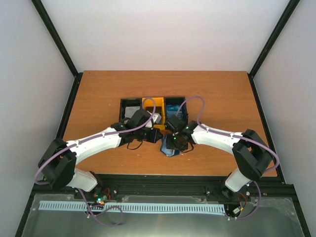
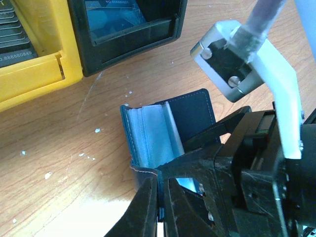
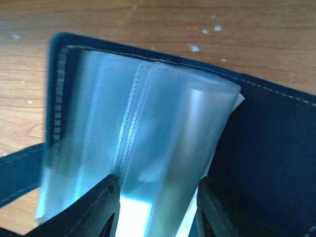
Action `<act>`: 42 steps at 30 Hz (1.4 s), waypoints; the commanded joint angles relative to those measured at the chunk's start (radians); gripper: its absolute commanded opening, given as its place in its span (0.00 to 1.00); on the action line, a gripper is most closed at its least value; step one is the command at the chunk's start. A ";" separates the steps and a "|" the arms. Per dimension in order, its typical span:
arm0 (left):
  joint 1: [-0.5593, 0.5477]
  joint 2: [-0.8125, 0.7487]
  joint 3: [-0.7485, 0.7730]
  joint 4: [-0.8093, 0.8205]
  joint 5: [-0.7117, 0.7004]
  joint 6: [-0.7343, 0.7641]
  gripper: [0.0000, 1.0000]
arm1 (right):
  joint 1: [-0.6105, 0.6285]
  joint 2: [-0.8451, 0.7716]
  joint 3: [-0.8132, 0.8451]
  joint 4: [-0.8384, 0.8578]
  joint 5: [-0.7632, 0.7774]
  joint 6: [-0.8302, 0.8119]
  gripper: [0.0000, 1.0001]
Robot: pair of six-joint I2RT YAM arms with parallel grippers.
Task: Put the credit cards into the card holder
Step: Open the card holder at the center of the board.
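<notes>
The card holder (image 1: 170, 151) lies open on the table in front of the tray, navy cover down and clear blue-grey pockets (image 2: 150, 136) standing up. My left gripper (image 2: 161, 183) is shut on the near edge of its cover. My right gripper (image 3: 157, 186) hangs right over the pockets (image 3: 148, 123) with its fingers apart, one on each side of a sleeve. A bright pale patch shows low between them; I cannot tell if it is a card. Dark grey credit cards (image 2: 15, 47) lie in the yellow compartment and blue ones (image 2: 116, 19) in the black one.
The three-compartment tray (image 1: 153, 101) stands just behind both grippers, mid-table. In the left wrist view the right arm's wrist and purple cable (image 2: 256, 64) crowd the right side above the holder. Black frame posts rise at the table's back corners.
</notes>
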 commanded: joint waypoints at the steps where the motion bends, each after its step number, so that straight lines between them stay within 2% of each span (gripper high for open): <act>1: 0.006 -0.036 -0.005 0.010 -0.011 -0.011 0.01 | 0.019 0.026 0.011 -0.071 0.082 0.014 0.42; 11: 0.006 -0.045 -0.033 -0.020 -0.074 -0.031 0.01 | 0.033 0.022 0.051 -0.224 0.266 0.063 0.43; 18: 0.006 -0.043 -0.045 -0.019 -0.077 -0.037 0.00 | 0.035 0.014 0.076 -0.283 0.339 0.079 0.48; 21: 0.006 -0.040 -0.048 -0.021 -0.077 -0.035 0.01 | 0.036 0.000 0.095 -0.288 0.342 0.071 0.47; 28: 0.007 -0.036 -0.053 -0.018 -0.074 -0.034 0.01 | 0.039 0.007 0.074 -0.206 0.239 0.012 0.36; 31: 0.007 -0.037 -0.054 -0.018 -0.073 -0.032 0.01 | 0.044 0.008 0.071 -0.177 0.212 -0.014 0.34; 37: 0.006 -0.033 -0.059 -0.018 -0.072 -0.032 0.01 | 0.046 -0.023 0.052 -0.098 0.139 -0.056 0.51; 42: 0.006 -0.032 -0.067 -0.022 -0.078 -0.039 0.01 | 0.045 0.012 0.044 -0.089 0.121 -0.067 0.55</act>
